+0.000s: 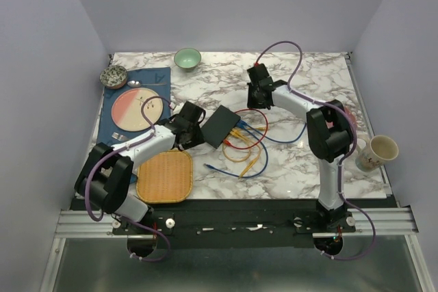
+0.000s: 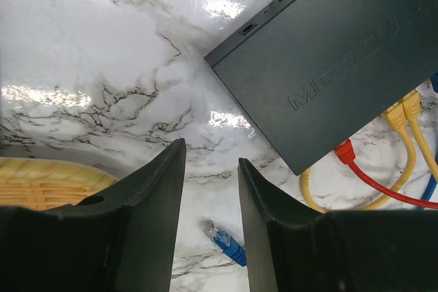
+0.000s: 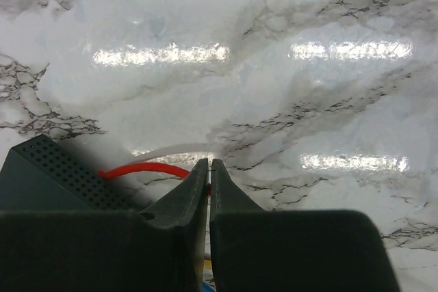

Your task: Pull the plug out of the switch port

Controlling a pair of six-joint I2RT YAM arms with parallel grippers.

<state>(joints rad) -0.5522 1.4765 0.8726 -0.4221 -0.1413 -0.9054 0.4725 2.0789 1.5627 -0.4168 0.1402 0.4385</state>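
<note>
Pale lavender walls (image 1: 41, 66) close in three sides of a white marble table (image 1: 308, 162) with grey veins; overhead lights glare off its glossy top. An aluminium rail (image 1: 239, 222) runs along the near edge and carries both arm bases.

A blue placemat (image 1: 159, 76) lies at the far left with a pink plate (image 1: 137, 111) on it. A woven tray (image 1: 164, 176) sits near the left arm's base.

The black switch (image 1: 222, 126) lies flat near the table's middle, turned at an angle. Cables enter along its long edge facing the right arm. The switch port (image 1: 231, 133) is one of the sockets on that edge; which one cannot be told.

A mug (image 1: 380, 152) stands at the right edge, a green bowl (image 1: 187, 58) at the far edge, and a patterned bowl (image 1: 113, 76) on the placemat's corner.

The left gripper (image 2: 210, 154) hovers just beside the switch's near corner, its fingers a narrow gap apart with marble and a loose blue plug showing between them. The right gripper (image 3: 209, 162) is beyond the switch, fingers pressed together in front of the red cable (image 3: 140, 167), a sliver of red showing in the slit.

A red plug (image 2: 344, 150) and yellow plugs (image 2: 404, 111) sit in the edge. A loose blue plug (image 2: 222, 239) lies on the marble.
</note>
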